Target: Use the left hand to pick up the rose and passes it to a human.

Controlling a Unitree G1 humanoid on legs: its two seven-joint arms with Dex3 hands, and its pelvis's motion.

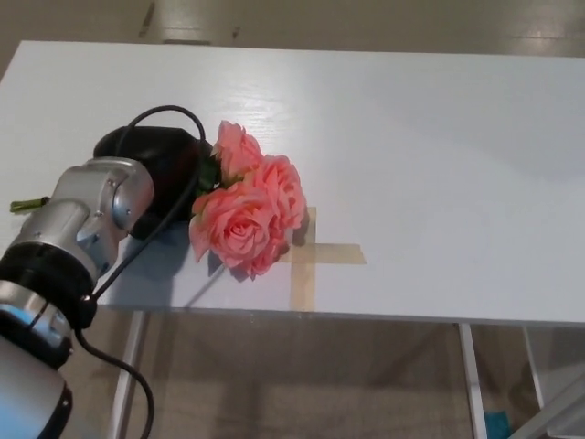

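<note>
A bunch of pink roses [249,208] with green leaves lies on the white table [430,146] near its front left. The blossoms rest against a tan tape cross [309,253]. The green stem end [27,204] pokes out at the far left. My left hand [163,165], black, sits just left of the blossoms and is shut on the rose where the stem meets the leaves. My silver wrist and a black cable cover part of the hand and the stem. My right hand does not show.
The table's front edge [366,317] runs close under the blossoms, with floor and white table legs [468,375] below. Bare tabletop stretches to the right and to the back.
</note>
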